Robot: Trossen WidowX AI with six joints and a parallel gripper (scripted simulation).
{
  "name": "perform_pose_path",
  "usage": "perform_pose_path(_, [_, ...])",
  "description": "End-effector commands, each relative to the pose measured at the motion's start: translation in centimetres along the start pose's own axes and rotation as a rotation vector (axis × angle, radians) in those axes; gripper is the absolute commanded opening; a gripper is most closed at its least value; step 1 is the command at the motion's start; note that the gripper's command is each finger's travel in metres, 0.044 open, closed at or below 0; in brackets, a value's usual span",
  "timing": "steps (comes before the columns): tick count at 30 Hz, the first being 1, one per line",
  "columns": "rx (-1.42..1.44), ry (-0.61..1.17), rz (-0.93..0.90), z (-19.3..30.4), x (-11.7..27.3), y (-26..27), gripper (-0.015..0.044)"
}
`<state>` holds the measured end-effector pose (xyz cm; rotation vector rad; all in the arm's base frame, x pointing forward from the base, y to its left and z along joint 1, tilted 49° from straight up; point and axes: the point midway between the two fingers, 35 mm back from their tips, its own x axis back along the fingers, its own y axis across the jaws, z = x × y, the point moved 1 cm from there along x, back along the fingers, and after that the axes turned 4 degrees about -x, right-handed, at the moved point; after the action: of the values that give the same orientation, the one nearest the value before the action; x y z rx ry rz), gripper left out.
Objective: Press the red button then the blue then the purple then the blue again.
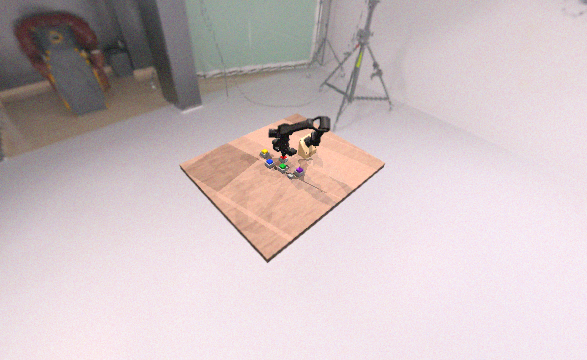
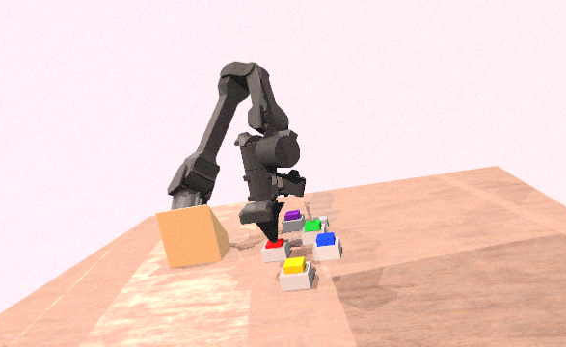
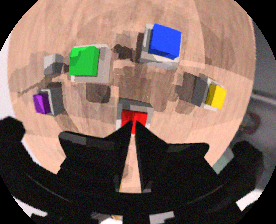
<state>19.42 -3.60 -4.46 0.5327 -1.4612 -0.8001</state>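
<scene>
Closed and empty, the black pincer (image 2: pixel 273 238) bears down on the square red push-button (image 2: pixel 275 244) directly beneath its tip, apparently the first press, with blue (image 2: pixel 325 239), purple (image 2: pixel 292 215) and blue again remaining.

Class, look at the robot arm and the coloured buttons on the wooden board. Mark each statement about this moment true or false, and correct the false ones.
1. The gripper is shut, its tip at the red button. True.
2. The gripper holds a block. False: it holds nothing.
3. The yellow button sits nearest the exterior camera. True.
4. The tip is over the blue button. False: blue stands apart, untouched.
5. The purple button has a light grey base. True.
</scene>
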Motion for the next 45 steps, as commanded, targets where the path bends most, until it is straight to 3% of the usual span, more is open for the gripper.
perform_pose_path(1, [-0.001, -0.001, 0.001, 0.0, 2.2, 0.0, 0.002])
perform_pose_path(8, [-0.003, -0.001, 0.0, 0.0, 3.6, 0.0, 0.002])
perform_pose_path(13, [-0.003, 0.0, 0.002, 0.0, 9.2, -0.1, 0.002])
perform_pose_path(20, [-0.002, 0.0, 0.003, -0.2, 9.5, -0.1, 0.002])
perform_pose_path(24, [0.027, -0.004, 0.017, -4.5, 9.8, -1.0, 0.002])
perform_pose_path(30, [0.003, -0.004, 0.003, -10.5, 9.6, -1.4, 0.002])
perform_pose_path(37, [0.001, -0.004, 0.002, -10.7, 9.3, -1.4, 0.002])
perform_pose_path(42, [0.001, -0.004, 0.0, -10.7, 3.6, -1.3, 0.002])
perform_pose_path(45, [0.001, -0.004, 0.0, -10.7, 3.4, -1.3, 0.002])
